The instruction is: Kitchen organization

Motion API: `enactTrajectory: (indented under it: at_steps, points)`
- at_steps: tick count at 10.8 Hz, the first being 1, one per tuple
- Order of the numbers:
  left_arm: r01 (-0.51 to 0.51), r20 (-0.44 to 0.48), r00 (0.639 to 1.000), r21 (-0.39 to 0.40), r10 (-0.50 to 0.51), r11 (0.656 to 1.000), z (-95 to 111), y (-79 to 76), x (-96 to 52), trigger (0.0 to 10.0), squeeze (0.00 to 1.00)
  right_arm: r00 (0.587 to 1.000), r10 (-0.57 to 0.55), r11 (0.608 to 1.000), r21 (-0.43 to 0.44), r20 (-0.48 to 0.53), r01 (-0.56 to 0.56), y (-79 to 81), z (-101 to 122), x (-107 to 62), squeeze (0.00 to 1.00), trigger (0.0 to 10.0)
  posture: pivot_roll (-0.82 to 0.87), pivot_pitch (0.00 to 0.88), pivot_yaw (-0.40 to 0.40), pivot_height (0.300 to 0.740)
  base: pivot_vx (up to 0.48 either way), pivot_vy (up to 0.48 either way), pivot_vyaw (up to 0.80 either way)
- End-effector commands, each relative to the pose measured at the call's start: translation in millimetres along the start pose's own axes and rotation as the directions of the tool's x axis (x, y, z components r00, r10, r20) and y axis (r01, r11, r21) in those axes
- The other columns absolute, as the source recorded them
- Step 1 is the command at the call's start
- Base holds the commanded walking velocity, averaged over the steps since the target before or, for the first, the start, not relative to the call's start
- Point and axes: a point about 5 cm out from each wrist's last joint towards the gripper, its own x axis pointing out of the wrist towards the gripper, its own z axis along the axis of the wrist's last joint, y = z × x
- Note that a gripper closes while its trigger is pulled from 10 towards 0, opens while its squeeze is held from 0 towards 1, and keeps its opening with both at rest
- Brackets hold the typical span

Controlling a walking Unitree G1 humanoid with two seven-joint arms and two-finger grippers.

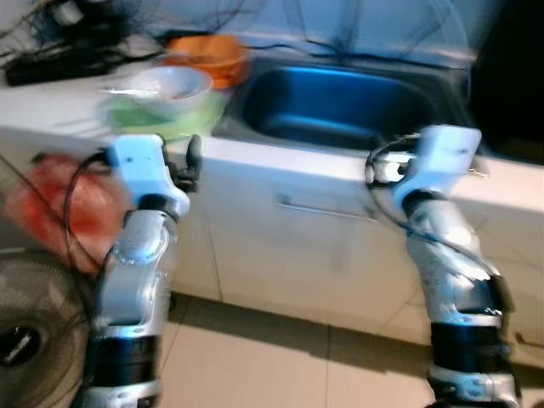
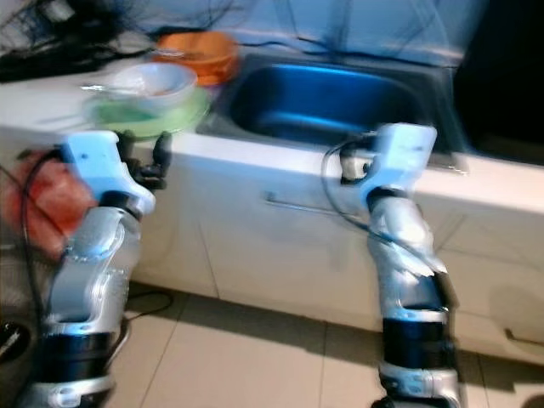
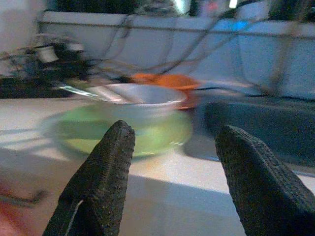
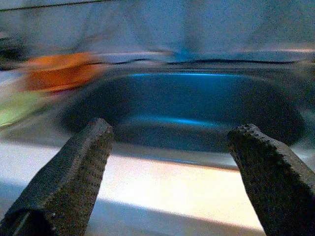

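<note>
Fingers (image 3: 108,162) apart (left), short of white bowl (image 3: 133,101)

No text, label, brand or number can be read in these blurred pictures.

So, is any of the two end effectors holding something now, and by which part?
Nothing is held. The left end effector is open, facing the white bowl on the green plate. The right end effector is open before the sink.
</note>
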Motion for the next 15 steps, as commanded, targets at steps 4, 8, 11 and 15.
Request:
enactTrajectory:
  at_steps: [4,8,11,15]
  points:
    - [0.054,-0.006,0.999,-0.022,-0.054,0.998,0.0,-14.8,0.2,10.0,0.0,0.994,-0.096,0.995,0.006,0.054,0.096,-20.7,6.0,-3.5,0.0,10.0,-0.01,0.073,0.012,0.74,0.0,0.0,-0.18]
    - [0.091,-0.013,0.996,-0.043,-0.092,0.995,-2.2,-21.4,2.2,10.0,0.0,0.993,-0.093,0.995,0.029,0.073,0.091,-18.2,9.1,-1.5,0.0,10.0,-0.02,0.068,0.013,0.74,0.0,0.0,-0.19]
    - [0.1,-0.023,0.995,-0.035,-0.101,0.994,-4.1,-22.6,3.4,10.0,0.0,0.985,-0.156,0.985,-0.066,0.073,0.161,-20.7,10.1,3.6,0.0,10.0,-0.01,0.066,0.015,0.74,0.0,0.0,0.0]
    - [0.096,-0.024,0.995,-0.02,-0.096,0.995,-1.9,-18.7,8.9,10.0,0.0,0.989,-0.136,0.989,-0.051,0.061,0.139,-22.4,6.3,2.5,0.0,10.0,-0.02,0.068,0.015,0.74,0.0,0.0,-0.38]
